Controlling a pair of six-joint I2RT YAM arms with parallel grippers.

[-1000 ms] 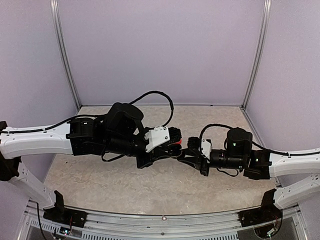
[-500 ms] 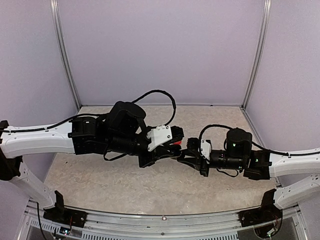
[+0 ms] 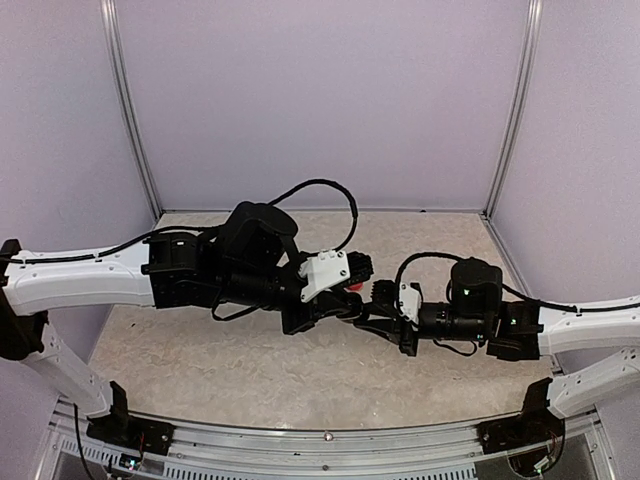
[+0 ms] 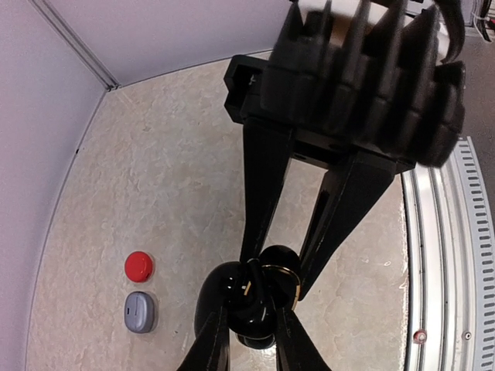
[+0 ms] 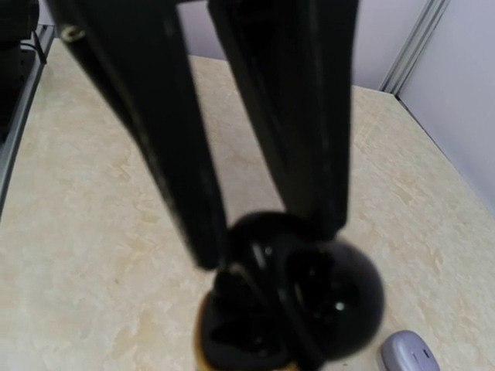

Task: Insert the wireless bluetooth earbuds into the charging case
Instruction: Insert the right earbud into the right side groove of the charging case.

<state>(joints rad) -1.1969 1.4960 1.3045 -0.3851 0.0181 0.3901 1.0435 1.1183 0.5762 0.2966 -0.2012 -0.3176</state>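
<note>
Now has left gripper nudged closer onto right gripper than a second ago, both pinched narrow on open black case held above table, black earbud at its socket, reads as mid-insertion.

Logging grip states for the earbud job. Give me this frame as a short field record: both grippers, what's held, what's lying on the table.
right gripper: closed on the open black case, one finger each side
left gripper: fingers at the case's lower end; grip unclear
black case: up off the table, between the two arms
earbud: dark one with a gold spot at the case; seated or not, unclear
on table: red case and grey case, next to each other, both closed
</note>
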